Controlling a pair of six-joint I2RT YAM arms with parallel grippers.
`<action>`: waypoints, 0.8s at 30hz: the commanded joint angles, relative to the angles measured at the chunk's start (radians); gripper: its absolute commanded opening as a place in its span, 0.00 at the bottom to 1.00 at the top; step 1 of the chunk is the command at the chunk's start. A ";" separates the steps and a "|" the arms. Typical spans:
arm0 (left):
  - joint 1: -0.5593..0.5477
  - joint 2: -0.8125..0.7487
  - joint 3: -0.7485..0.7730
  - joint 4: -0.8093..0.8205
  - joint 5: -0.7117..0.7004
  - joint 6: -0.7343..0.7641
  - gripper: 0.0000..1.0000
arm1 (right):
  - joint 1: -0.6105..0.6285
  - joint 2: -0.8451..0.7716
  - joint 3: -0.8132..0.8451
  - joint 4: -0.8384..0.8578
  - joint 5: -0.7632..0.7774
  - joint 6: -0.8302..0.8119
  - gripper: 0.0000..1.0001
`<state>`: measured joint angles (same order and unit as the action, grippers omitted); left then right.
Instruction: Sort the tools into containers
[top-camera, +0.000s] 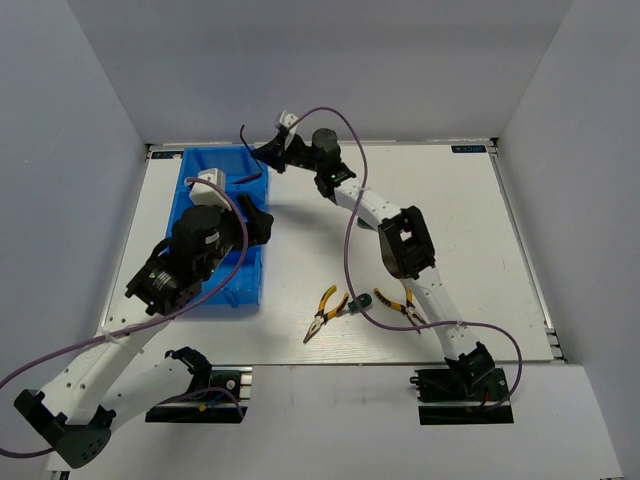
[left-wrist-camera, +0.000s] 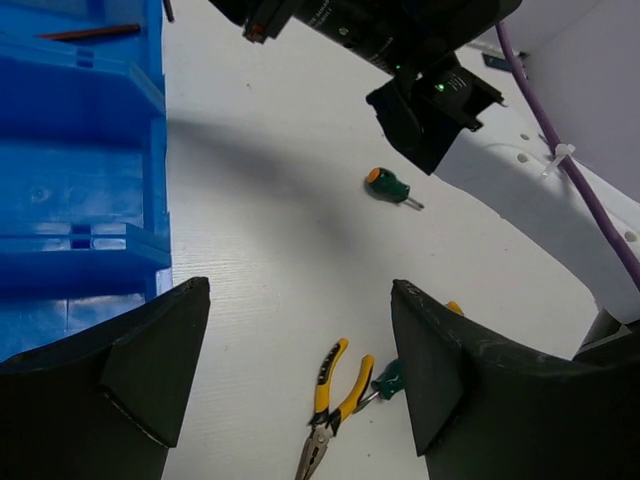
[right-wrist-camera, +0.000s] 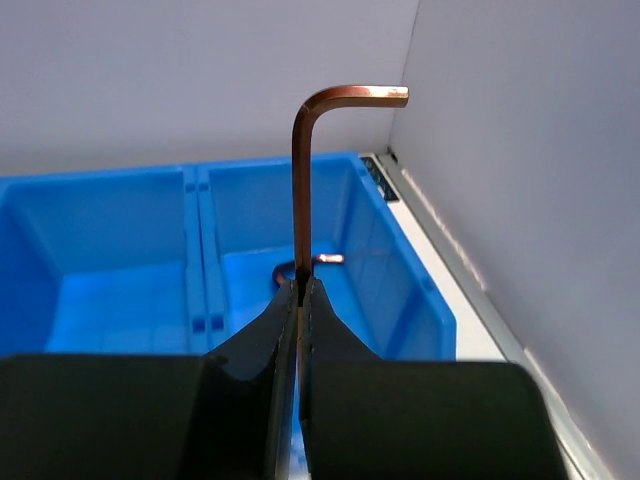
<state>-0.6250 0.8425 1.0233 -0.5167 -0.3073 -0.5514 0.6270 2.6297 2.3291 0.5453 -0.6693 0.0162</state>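
My right gripper (right-wrist-camera: 300, 287) is shut on a dark L-shaped hex key (right-wrist-camera: 299, 190), held upright over the far compartment of the blue bins (right-wrist-camera: 400, 290). A second hex key (right-wrist-camera: 318, 261) lies in that compartment. In the top view the right gripper (top-camera: 262, 153) is at the far end of the bins (top-camera: 205, 160). My left gripper (left-wrist-camera: 300, 385) is open and empty, above the table beside the bins (left-wrist-camera: 80, 180). Below it lie yellow-handled pliers (left-wrist-camera: 335, 390) touching a green screwdriver (left-wrist-camera: 390, 378). Another green screwdriver (left-wrist-camera: 385, 186) lies farther off. The second pliers (top-camera: 400, 303) lie by the right arm.
The right arm (top-camera: 400, 240) stretches diagonally across the table's middle, over the tools. The left arm (top-camera: 190, 255) hangs over the near bin compartments. Grey walls close in the table at the back and both sides.
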 joint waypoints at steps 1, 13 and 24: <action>0.002 0.035 0.050 -0.042 -0.012 -0.010 0.83 | 0.034 0.067 0.081 0.166 0.079 0.010 0.00; 0.002 0.047 0.032 -0.032 -0.010 -0.041 0.83 | 0.065 0.159 0.081 0.186 0.146 -0.082 0.00; 0.002 0.047 0.014 -0.032 -0.010 -0.059 0.86 | 0.054 0.145 0.024 0.127 0.106 -0.139 0.28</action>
<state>-0.6250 0.9062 1.0298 -0.5495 -0.3069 -0.5934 0.6872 2.8025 2.3577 0.6350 -0.5480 -0.0879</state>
